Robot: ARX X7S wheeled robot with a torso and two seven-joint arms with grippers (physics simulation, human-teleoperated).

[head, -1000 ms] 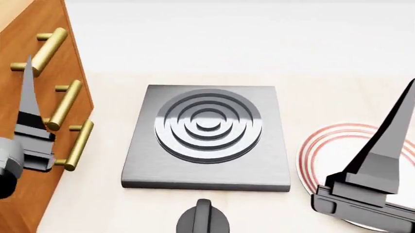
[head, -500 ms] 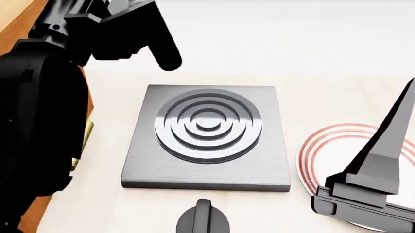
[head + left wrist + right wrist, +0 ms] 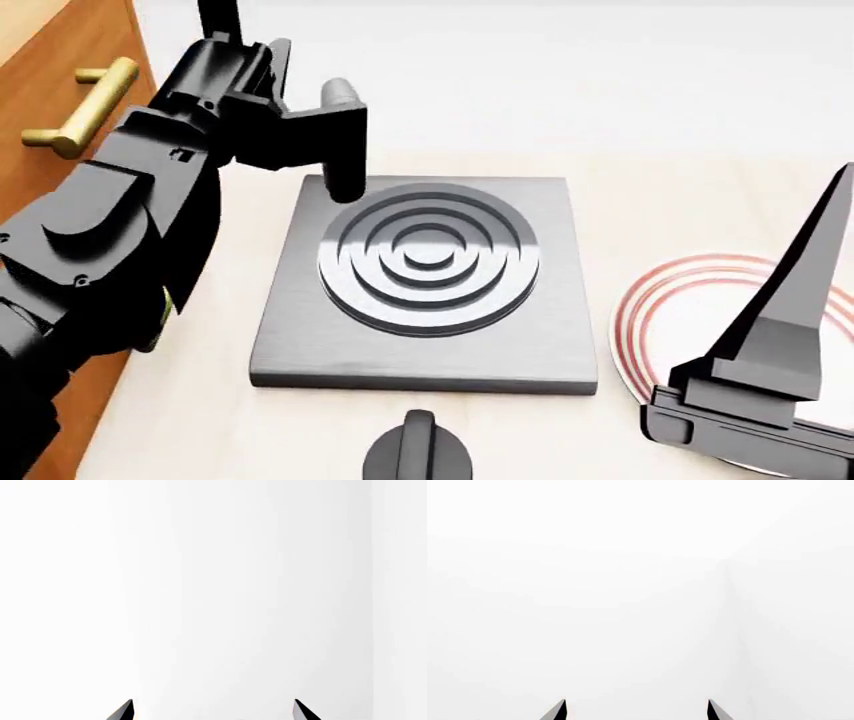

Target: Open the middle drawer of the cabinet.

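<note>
My right gripper (image 3: 636, 711) sits low at my right, and my wrist camera shows only its two dark fingertips (image 3: 558, 711), spread apart with nothing between them, against blank white. In the head view that gripper (image 3: 801, 300) is cut off by the picture's edge, and just under it lies a white plate with red rings (image 3: 667, 300), partly hidden. Left of it, close to me, a dark knob (image 3: 418, 450) is cropped at the bottom; beyond the knob is the grey stove plate (image 3: 427, 285) with raised rings.

My left arm (image 3: 120, 230) rises over the stove plate's left edge and covers most of the cabinet (image 3: 60, 60) beside it. Only one brass handle (image 3: 91, 102) shows clear; the middle drawer lies behind my arm and I cannot make it out. My left gripper (image 3: 213, 711) points away at plain white, its fingertips (image 3: 123, 711) apart and holding nothing.
</note>
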